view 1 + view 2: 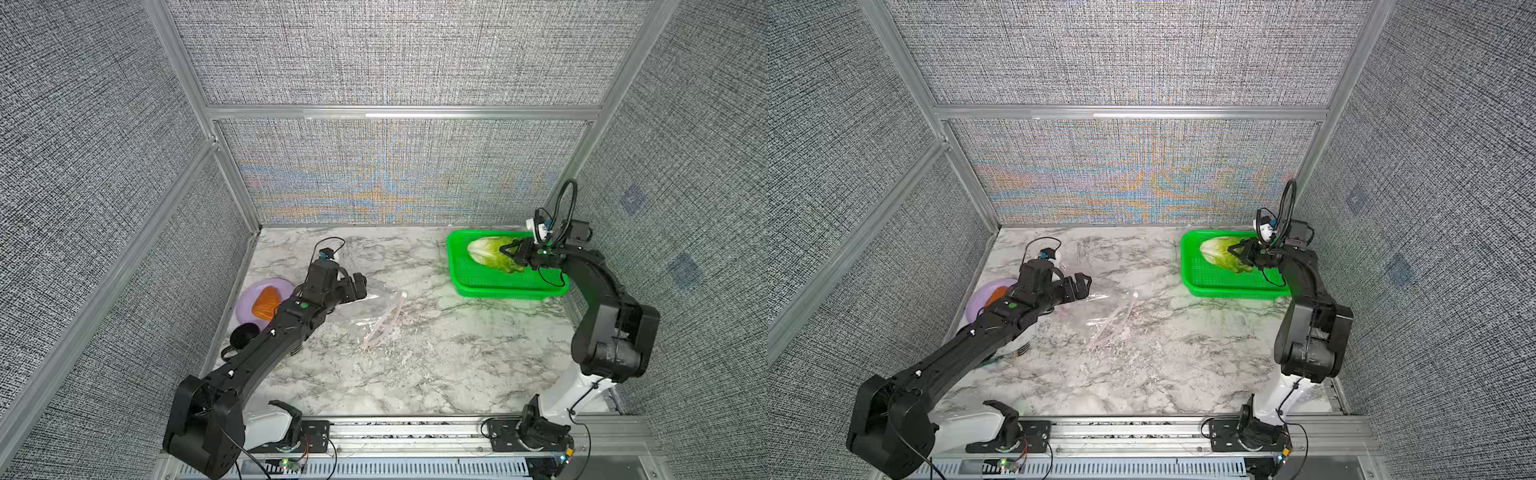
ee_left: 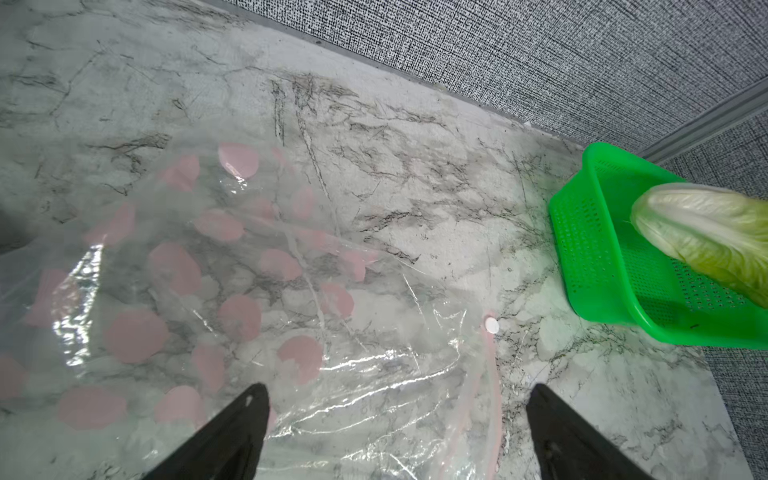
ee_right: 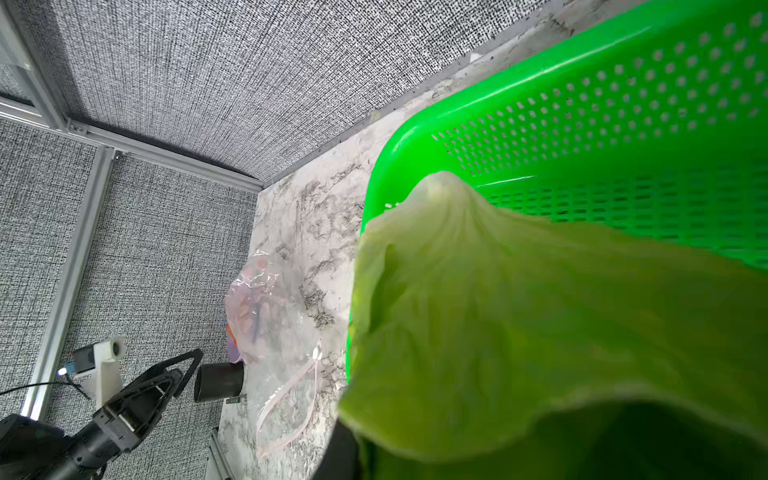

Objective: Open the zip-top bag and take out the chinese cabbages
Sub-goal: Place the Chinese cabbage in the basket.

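The zip-top bag lies crumpled on the marble table, clear with pink dots. Its pink zip edge gapes in a loop, and nothing shows inside. My left gripper hovers well above the bag, open, with nothing between its fingers. The chinese cabbage hangs tilted over the green basket. My right gripper is shut on its leafy end. In the right wrist view the leaves hide most of the fingers.
A purple plate holding an orange wedge sits at the left edge, partly under the left arm. A black round object lies in front of it. The basket stands in the back right corner against the walls.
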`<state>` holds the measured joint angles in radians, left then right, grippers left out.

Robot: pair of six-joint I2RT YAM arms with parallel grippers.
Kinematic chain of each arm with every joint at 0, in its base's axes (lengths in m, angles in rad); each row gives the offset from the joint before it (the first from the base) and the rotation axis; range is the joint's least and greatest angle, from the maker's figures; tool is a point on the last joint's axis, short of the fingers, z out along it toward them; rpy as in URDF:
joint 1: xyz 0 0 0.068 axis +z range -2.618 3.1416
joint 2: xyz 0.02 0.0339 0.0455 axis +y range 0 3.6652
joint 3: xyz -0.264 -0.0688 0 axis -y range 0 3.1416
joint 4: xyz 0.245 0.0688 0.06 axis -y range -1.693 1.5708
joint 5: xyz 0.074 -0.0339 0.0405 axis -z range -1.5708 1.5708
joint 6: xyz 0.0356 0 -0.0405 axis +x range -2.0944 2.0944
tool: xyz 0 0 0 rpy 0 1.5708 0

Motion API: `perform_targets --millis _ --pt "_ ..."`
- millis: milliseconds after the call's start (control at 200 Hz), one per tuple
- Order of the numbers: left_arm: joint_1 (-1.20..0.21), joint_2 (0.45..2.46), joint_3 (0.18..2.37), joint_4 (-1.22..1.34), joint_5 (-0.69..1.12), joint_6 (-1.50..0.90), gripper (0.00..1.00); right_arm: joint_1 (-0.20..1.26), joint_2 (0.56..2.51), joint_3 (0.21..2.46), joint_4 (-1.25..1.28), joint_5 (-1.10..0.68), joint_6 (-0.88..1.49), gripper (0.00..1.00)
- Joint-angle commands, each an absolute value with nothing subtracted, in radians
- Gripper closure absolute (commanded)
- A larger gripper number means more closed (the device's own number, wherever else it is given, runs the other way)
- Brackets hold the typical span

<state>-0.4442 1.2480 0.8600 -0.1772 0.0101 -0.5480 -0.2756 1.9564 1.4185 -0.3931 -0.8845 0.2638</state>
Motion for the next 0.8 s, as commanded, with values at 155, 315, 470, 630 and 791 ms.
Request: perform_targets --millis 155,315,470,630,791 --pt "-0.443 1.220 0.856 -0.166 0.043 -0.477 0.02 -0.239 2.068 1.485 -0.487 -0.903 0.191 1.00" --pt "-0.445 1.210 0.845 -0.175 0.046 -0.465 0.02 -0.220 2.151 1.562 -0.528 -0.842 0.182 0.92" --pt "-0.445 1.209 0.835 -0.179 0.047 -0.460 0.03 -0.216 2.197 1.627 -0.493 -0.799 0.218 0.58" --pt "-0.444 1.217 0.833 -0.175 0.057 -0.459 0.03 -0.217 2.261 1.730 -0.490 -0.764 0.243 0.39" --pt "-0.444 1.248 0.845 -0.165 0.105 -0.447 0.03 -0.217 2.282 1.791 -0.497 -0.709 0.235 0.24"
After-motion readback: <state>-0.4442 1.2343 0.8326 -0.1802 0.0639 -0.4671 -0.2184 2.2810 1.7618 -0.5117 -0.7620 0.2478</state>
